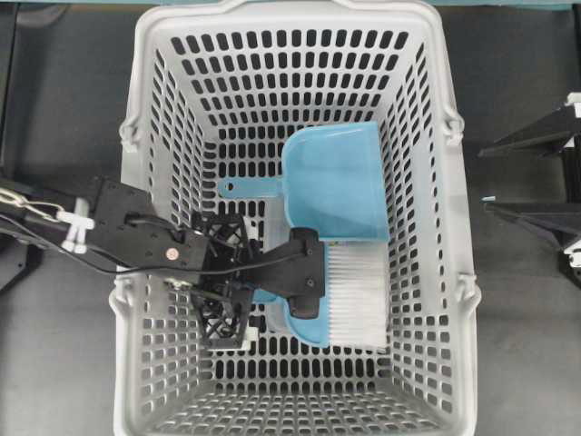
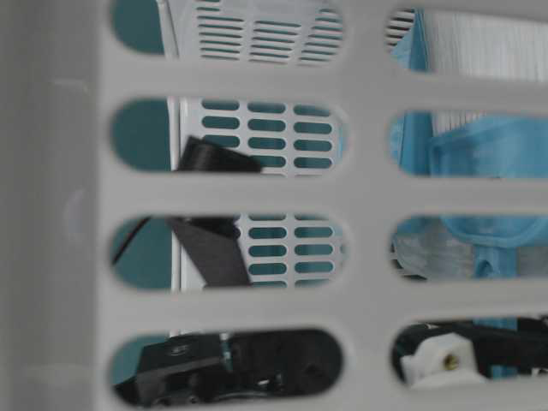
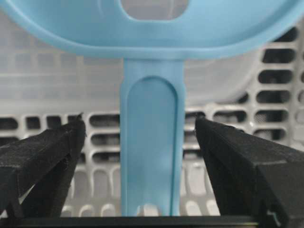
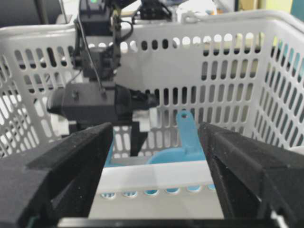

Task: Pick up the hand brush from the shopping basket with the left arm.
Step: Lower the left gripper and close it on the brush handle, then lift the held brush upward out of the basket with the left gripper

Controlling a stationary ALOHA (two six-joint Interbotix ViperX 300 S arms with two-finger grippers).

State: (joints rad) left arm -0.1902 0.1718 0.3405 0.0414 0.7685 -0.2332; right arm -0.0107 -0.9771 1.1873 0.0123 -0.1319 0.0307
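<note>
A light-blue dustpan [image 1: 338, 184] lies flat, its thin handle pointing left, above a dark tabletop [image 1: 64, 109].

From my remote station, I see the shopping basket [image 1: 145, 109] as light-grey moulded plastic, smooth with a faint sheen, its walls and floor slotted. The hand brush [image 1: 359, 295] pairs smooth blue plastic with dense, fine white bristles. The dustpan [image 1: 340, 182] is the same smooth blue plastic. The left gripper [image 3: 140, 142] has matt black, grainy fingers [image 3: 47, 152]. The surface [image 1: 64, 118] looks dark and matt.
</note>
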